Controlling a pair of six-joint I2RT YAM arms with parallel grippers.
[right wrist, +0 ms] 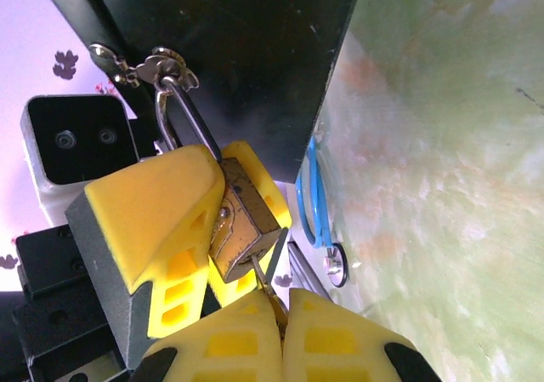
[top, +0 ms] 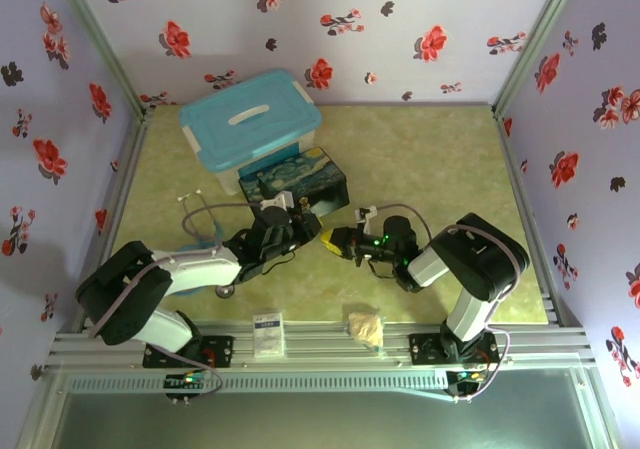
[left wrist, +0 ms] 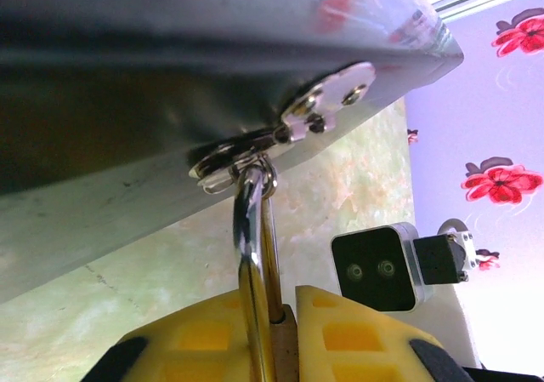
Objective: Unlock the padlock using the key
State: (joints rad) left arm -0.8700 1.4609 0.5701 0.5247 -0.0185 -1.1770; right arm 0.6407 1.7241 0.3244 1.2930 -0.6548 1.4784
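Padlock [right wrist: 242, 225]: small brass body hanging by its silver shackle from the latch [right wrist: 161, 63] on the painted box [top: 295, 182], near the middle of the worktop [top: 420, 159]
Left pincer [left wrist: 285, 314]: closed on the padlock, with yellow fingers [right wrist: 157, 216] pressed to either side of the brass body and the shackle rising between them
Key [right wrist: 270, 263]: thin grey blade, its tip at the bottom end of the padlock; whether it sits inside the keyhole I cannot tell
Right pincer [right wrist: 280, 318]: closed on the key, its yellow fingertips meeting just below the padlock
Painted box: lid down, latch threaded by the shackle; what is inside is hidden
Plastic bin [top: 250, 129]: pale tub with a blue lid on top, just behind the painted box at the far left of the worktop; contents hidden
Stethoscope [top: 200, 224]: blue tube lying on the worktop left of the painted box, beside the left arm
Rail [top: 320, 344]: at the near edge, carrying a small white card [top: 268, 334] and a crumpled beige scrap [top: 365, 327] between the two arm bases
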